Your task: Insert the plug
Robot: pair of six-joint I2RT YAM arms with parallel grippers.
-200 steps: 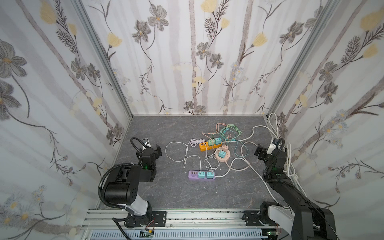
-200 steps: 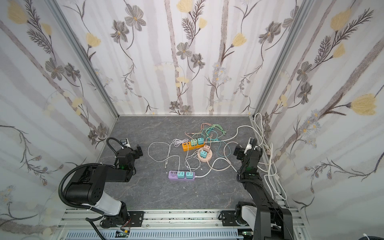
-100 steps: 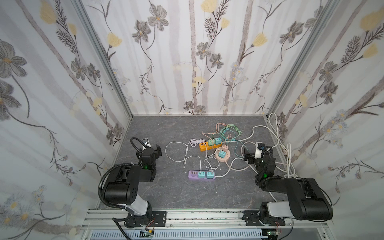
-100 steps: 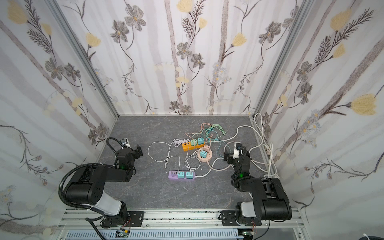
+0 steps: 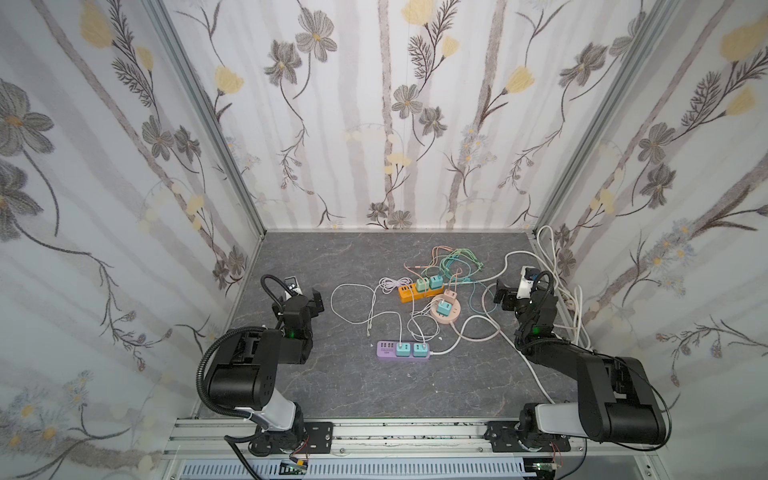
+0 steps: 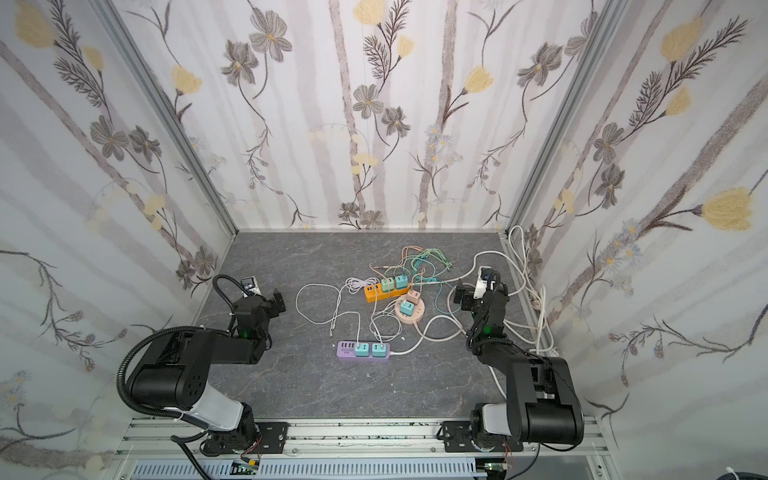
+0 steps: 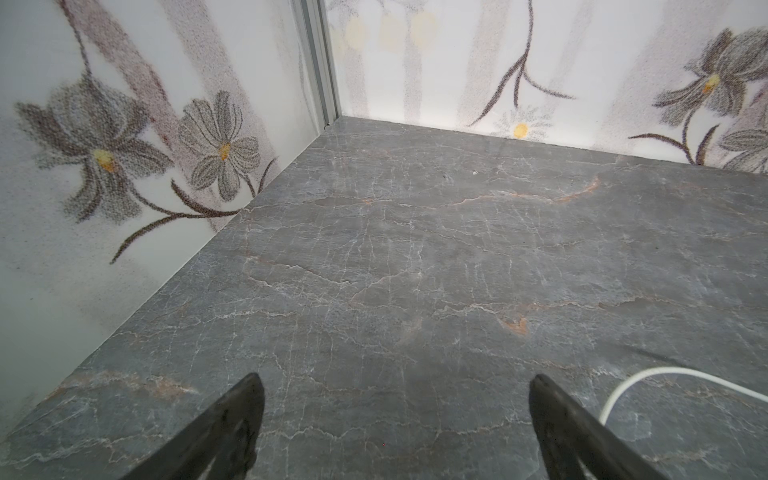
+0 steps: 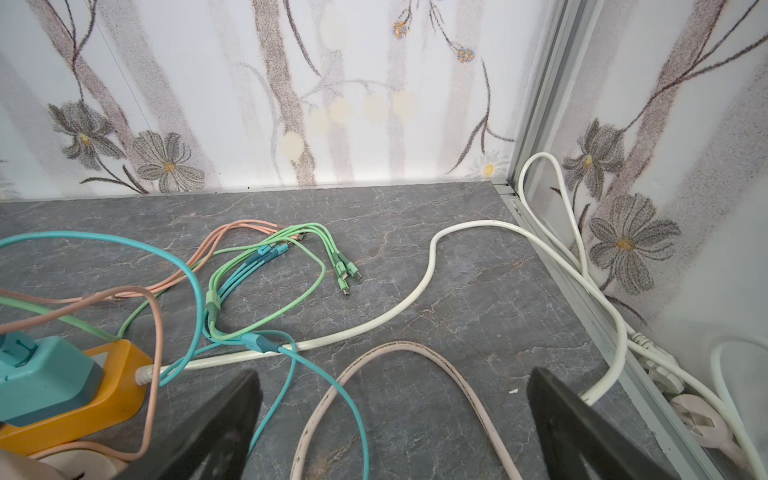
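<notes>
- The left gripper [image 7: 395, 376] sits low near the left wall, jaws spread wide with nothing between them. Ahead of it I see only bare floor [image 7: 415, 249], plus a bend of white cable [image 7: 665, 376] off to one side. I read that as a parked pose, clear of the tangle.
- The right gripper [image 8: 392, 371] is spread just as wide and is empty too, poised low over the cords. A pink cord [image 8: 415, 347] loops across the floor just ahead of its fingers. The orange strip [image 8: 112, 399] lies just beside it, on the side toward the middle of the cell.
- Open jaws on both arms make sense to me: nothing is picked up yet, so either arm is ready to close on something.
- The plug [image 5: 368, 332], as I judge it, is the loose tip of the white cable.
- It lies flat on the floor between the two grippers, well apart from each and nearer the left one. It is just beside the port end of the purple strip [image 5: 388, 349].
- It looks like a slim little tip on a thin white lead, aimed at the front of the cell. It is too small to tell the connector type.
- The teal chargers [image 5: 403, 350] on that strip look seated, so the free tip is my best candidate, though I can't be sure.
</notes>
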